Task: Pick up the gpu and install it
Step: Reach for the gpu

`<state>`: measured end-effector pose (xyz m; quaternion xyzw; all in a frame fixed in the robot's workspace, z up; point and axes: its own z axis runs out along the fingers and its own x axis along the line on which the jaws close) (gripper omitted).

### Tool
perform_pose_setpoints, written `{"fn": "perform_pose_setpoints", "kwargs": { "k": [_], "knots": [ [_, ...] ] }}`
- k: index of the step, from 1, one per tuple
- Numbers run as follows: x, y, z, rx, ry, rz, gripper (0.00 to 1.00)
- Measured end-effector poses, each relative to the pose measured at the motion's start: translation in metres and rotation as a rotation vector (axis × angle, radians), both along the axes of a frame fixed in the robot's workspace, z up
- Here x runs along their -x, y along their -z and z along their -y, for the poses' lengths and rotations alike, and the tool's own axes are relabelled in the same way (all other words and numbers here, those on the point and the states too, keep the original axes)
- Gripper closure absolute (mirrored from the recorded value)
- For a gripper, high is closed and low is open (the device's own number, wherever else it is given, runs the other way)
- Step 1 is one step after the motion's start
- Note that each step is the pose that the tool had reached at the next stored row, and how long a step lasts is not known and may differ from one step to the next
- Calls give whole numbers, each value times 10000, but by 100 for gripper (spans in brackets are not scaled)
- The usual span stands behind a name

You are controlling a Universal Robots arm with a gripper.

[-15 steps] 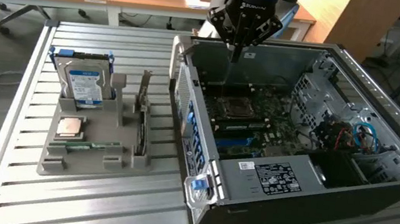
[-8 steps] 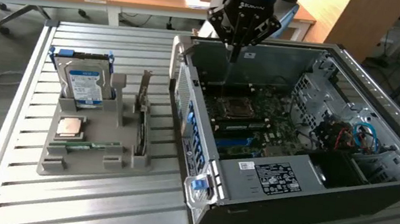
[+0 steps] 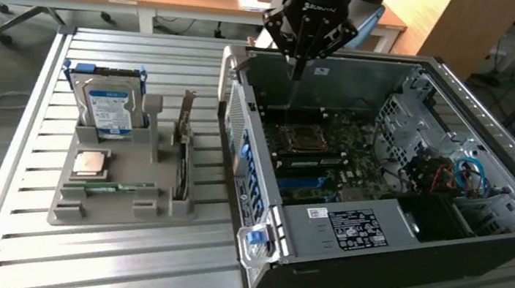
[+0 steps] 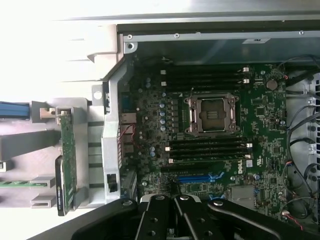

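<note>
Gripper [image 4: 175, 199] is seen pinched shut, empty, hung over the motherboard [image 4: 150, 110] inside the open case [image 3: 419, 267]. Gpu [image 3: 182, 157] is stood edge-on in the gray holder [image 3: 72, 213], well apart, beyond the case wall. Risk: if approached unopened, the card could be knocked over.

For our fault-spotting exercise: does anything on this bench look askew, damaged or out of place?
Nothing stands out. The gpu stands upright, edge-on, in its slot of the grey holder; the hard drive sits in its own; the shut gripper hovers empty above the open case.
</note>
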<state>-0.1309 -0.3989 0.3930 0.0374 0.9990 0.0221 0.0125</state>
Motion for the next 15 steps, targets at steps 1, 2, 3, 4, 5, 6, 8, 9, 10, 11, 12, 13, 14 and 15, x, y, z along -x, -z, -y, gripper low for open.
{"fn": "perform_pose_setpoints", "kwargs": {
  "k": [1, 2, 3, 4, 5, 6, 8, 9, 10, 11, 12, 13, 14, 15],
  "knots": [
    [9, 0, 0, 0, 0, 0, 89],
    [19, 0, 0, 1, -1, -1, 89],
    [29, 1, 0, 1, -1, 0, 89],
    [38, 1, 0, 0, -1, 0, 89],
    [48, 2, 0, 0, -1, 0, 89],
    [56, 2, 0, -1, -1, 0, 89],
    [70, 3, 0, 0, -1, 0, 89],
    [77, 4, 0, 0, 0, 0, 89],
    [85, 4, 0, 0, -1, -1, 89],
    [93, 5, 0, 0, -1, 0, 89],
    [102, 5, 0, 0, 0, -1, 89],
    [111, 6, 0, 0, 0, 0, 89],
    [119, 7, 0, 0, 0, -1, 89],
    [127, 8, 0, 0, 0, -1, 89]
  ]
}}
